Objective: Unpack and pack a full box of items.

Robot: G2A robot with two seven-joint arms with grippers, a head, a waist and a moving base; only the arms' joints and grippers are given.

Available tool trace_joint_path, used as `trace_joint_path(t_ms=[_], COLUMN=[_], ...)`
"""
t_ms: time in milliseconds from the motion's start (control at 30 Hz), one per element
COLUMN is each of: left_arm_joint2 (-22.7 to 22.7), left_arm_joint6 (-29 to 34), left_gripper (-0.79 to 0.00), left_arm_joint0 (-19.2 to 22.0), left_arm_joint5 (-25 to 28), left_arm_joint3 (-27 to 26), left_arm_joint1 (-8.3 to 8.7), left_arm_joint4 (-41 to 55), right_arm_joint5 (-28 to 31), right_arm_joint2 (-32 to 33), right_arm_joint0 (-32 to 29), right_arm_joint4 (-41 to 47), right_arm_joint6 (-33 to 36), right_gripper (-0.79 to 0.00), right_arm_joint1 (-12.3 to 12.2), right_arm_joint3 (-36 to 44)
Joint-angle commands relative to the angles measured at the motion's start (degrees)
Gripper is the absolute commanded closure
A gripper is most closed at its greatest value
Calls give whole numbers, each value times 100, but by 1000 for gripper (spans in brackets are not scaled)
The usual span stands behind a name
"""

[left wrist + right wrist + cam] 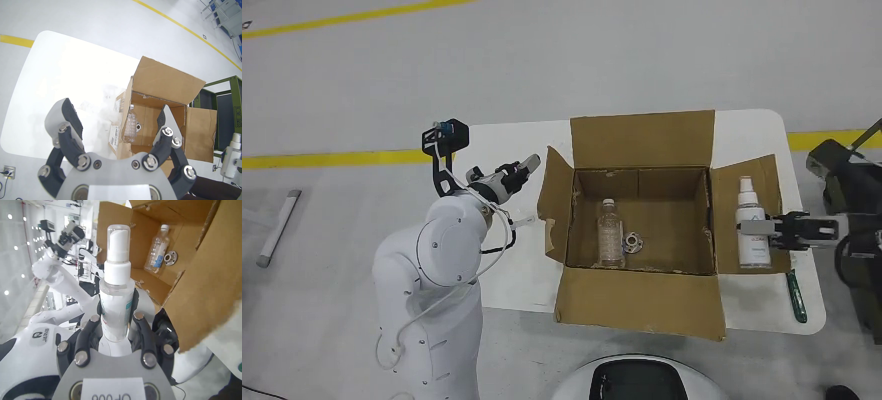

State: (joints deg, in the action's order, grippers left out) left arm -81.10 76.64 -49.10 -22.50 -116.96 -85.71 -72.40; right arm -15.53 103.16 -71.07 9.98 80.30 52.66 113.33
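An open cardboard box (642, 300) stands mid-table with its flaps spread. Inside lie a clear plastic bottle (610, 232) and a small metal flange (633, 241), side by side; the same bottle (130, 125) and flange (139, 126) show past my left gripper, and again as bottle (157, 252) and flange (170, 257) in the right wrist view. My right gripper (117, 306) is shut on a white spray bottle (116, 279), held over the box's right flap (752, 225). My left gripper (119, 115) hangs open over the table left of the box (532, 162).
A green-handled tool (795, 296) lies near the table's right edge. The white table (512, 270) has bare room left of the box. A green metal frame (225, 106) stands beyond the table's right end.
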Motion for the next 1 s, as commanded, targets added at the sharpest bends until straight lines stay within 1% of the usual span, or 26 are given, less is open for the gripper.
trace_joint_path(t_ms=[0, 100, 200, 267, 400, 500, 567, 633, 733, 833, 967], left_arm_joint2=[0, 0, 0, 0, 0, 0, 0, 0, 0, 0, 0], left_arm_joint6=[0, 0, 0, 0, 0, 0, 0, 0, 0, 0, 0], left_gripper=[-785, -785, -785, -785, -785, -785, -785, -785, -785, -785, -785], left_arm_joint0=[0, 0, 0, 0, 0, 0, 0, 0, 0, 0, 0], left_arm_joint5=[0, 0, 0, 0, 0, 0, 0, 0, 0, 0, 0], left_arm_joint3=[0, 0, 0, 0, 0, 0, 0, 0, 0, 0, 0], left_arm_joint1=[0, 0, 0, 0, 0, 0, 0, 0, 0, 0, 0], left_arm_joint4=[0, 0, 0, 0, 0, 0, 0, 0, 0, 0, 0], right_arm_joint5=[-256, -679, -1062, -1322, -1754, -2022, -2161, -2327, -2531, -2763, -2973], right_arm_joint2=[-709, -1596, -2471, -3075, -4184, -4891, -5318, -5735, -6208, -6579, -6905], right_arm_joint0=[262, 694, 1189, 1518, 2190, 2618, 2855, 3051, 3278, 3489, 3648], right_arm_joint4=[-721, -1264, -2165, -2742, -3647, -4196, -4412, -4702, -4824, -4973, -4900], right_arm_joint6=[-251, -535, -802, -902, -1009, -1177, -1316, -1482, -1686, -1917, -2127], right_gripper=[0, 0, 0, 0, 0, 0, 0, 0, 0, 0, 0], right_arm_joint1=[-14, 9, 41, 82, 220, 358, 467, 578, 754, 918, 1106], right_arm_joint3=[129, 81, -43, -268, -725, -1148, -1461, -1683, -2068, -2356, -2661])
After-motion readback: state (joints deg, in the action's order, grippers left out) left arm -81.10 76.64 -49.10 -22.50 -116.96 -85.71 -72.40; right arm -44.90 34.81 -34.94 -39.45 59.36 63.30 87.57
